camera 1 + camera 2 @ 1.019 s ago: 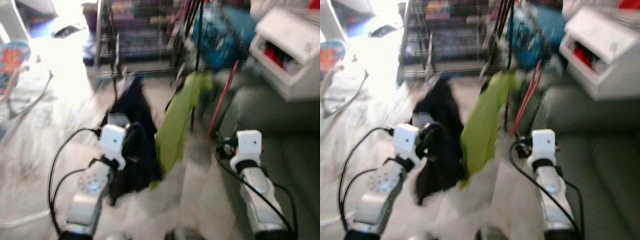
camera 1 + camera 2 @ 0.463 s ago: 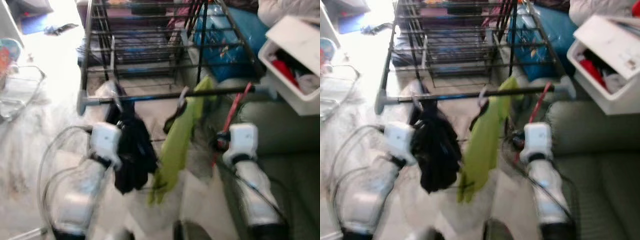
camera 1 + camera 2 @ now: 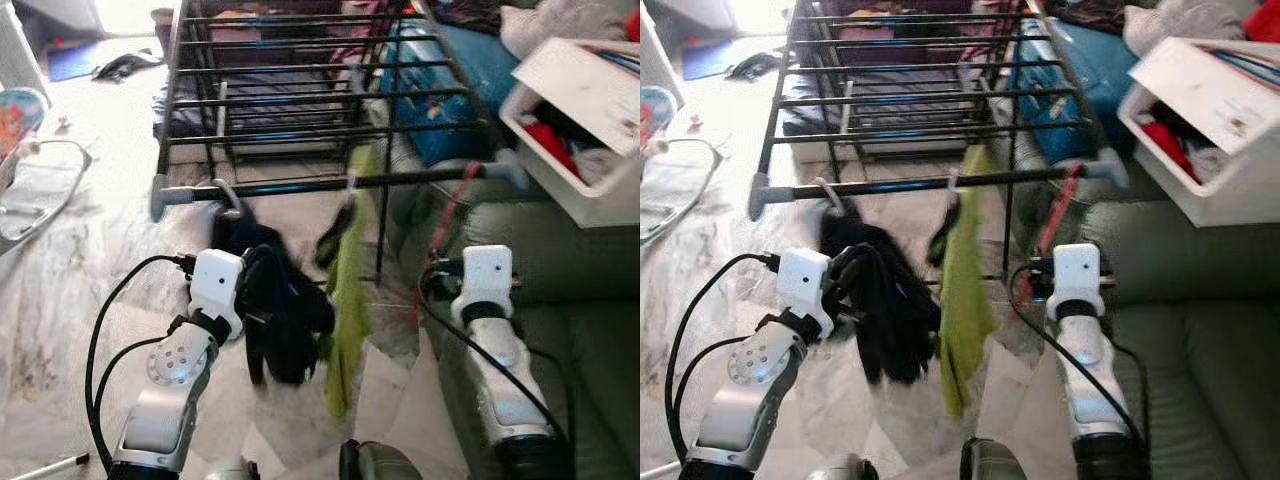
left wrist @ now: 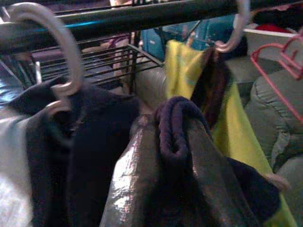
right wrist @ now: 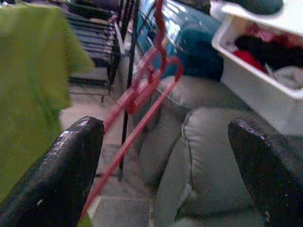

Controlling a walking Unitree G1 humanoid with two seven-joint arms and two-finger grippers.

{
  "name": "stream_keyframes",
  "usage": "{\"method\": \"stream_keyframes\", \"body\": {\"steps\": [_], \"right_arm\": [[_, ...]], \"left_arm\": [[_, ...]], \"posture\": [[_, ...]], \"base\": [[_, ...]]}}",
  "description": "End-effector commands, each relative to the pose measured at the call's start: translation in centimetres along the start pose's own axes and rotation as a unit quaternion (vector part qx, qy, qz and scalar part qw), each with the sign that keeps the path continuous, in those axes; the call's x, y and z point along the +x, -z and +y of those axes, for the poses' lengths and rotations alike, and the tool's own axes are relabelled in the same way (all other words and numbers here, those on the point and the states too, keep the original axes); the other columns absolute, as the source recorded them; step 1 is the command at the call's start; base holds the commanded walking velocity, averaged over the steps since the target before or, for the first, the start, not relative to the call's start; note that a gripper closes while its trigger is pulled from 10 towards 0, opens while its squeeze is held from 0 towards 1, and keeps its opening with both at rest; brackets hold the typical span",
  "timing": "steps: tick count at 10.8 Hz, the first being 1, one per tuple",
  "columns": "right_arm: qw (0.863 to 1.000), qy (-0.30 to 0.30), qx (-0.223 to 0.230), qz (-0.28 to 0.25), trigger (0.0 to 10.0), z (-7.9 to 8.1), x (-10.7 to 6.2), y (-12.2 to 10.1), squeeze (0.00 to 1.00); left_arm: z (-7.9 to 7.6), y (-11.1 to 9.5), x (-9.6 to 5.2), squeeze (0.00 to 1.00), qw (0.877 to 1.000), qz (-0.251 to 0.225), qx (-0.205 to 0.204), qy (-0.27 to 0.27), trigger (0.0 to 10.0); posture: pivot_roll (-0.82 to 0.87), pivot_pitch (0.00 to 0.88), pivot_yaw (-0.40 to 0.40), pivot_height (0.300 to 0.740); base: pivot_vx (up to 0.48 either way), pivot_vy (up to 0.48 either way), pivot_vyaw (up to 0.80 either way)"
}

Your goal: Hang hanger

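Fingers of your right gripper (image 5: 161, 175) stand wide apart beside the red plastic hanger (image 5: 142, 94), which hangs from the black drying-rack rail (image 3: 340, 185) at its right end. Your left gripper (image 3: 255, 290) is buried in the black garment (image 3: 285, 320); you cannot tell its finger state. A lime-green shirt (image 3: 350, 300) hangs between them.

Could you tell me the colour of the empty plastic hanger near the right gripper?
Red hanger, clearest in the right wrist view.
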State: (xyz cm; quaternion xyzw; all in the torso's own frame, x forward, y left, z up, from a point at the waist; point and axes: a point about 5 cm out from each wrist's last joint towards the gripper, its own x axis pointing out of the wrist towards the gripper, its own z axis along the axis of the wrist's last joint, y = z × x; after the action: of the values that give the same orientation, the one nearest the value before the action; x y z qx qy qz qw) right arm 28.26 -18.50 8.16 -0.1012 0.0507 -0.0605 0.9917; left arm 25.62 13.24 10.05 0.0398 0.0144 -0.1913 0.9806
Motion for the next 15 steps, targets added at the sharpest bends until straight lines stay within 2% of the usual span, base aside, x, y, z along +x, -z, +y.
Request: {"method": "stream_keyframes", "body": {"steps": [1, 3, 6, 9, 11, 12, 13, 15], "right_arm": [[1.0, -0.006, 0.009, 0.007, 10.0, 0.8, 0.7, -0.3, 0.0], [0.999, -0.023, 0.029, 0.037, 10.0, 2.2, 1.8, -0.2, 0.0], [0.996, -0.045, 0.044, 0.069, 10.0, 3.2, 2.3, 0.5, 0.0], [0.995, -0.008, 0.028, 0.092, 10.0, 0.9, 1.9, 1.8, 0.0], [0.998, 0.044, 0.004, 0.052, 10.0, -1.9, 1.8, 0.9, 0.0], [0.998, 0.058, 0.009, 0.025, 10.0, -2.5, 1.9, 0.0, 0.0], [0.999, 0.047, 0.008, -0.007, 10.0, -2.2, 2.0, -1.0, 0.0], [0.999, 0.029, 0.014, -0.018, 10.0, -1.3, 1.8, -1.4, 0.0]], "left_arm": [[-0.3, -0.7, 0.2, 0.0, 1.0, -0.016, -0.001, 0.006, 10.0], [-0.4, -0.8, 0.2, 0.0, 1.0, -0.016, -0.001, 0.009, 10.0], [-0.4, -0.7, 0.1, 0.0, 1.0, -0.014, 0.0, 0.007, 10.0], [-0.6, -0.7, 0.0, 0.0, 1.0, -0.013, -0.003, 0.009, 10.0], [-0.6, -0.7, 0.0, 0.0, 1.0, -0.013, -0.002, 0.011, 10.0], [-0.6, -0.8, 0.1, 0.0, 1.0, -0.015, -0.005, 0.012, 10.0], [-0.6, -0.8, 0.2, 0.0, 1.0, -0.015, -0.013, 0.005, 10.0], [-0.5, -0.7, 0.2, 0.0, 1.0, -0.009, -0.017, 0.007, 10.0]], "posture": [[-0.02, 0.061, -0.013, 0.74], [-0.01, 0.064, -0.012, 0.74], [-0.01, 0.068, -0.016, 0.74], [-0.02, 0.07, -0.016, 0.74], [-0.02, 0.07, -0.011, 0.74], [-0.02, 0.07, -0.011, 0.74], [-0.02, 0.068, -0.011, 0.74], [-0.02, 0.063, -0.016, 0.74]], "base": [[0.0, 0.0, 0.0], [0.0, 0.0, 0.0], [0.0, 0.0, 0.0], [0.0, 0.0, 0.0], [0.0, 0.0, 0.0], [0.0, 0.0, 0.0], [0.0, 0.0, 0.0], [0.0, 0.24, 0.0]]}}
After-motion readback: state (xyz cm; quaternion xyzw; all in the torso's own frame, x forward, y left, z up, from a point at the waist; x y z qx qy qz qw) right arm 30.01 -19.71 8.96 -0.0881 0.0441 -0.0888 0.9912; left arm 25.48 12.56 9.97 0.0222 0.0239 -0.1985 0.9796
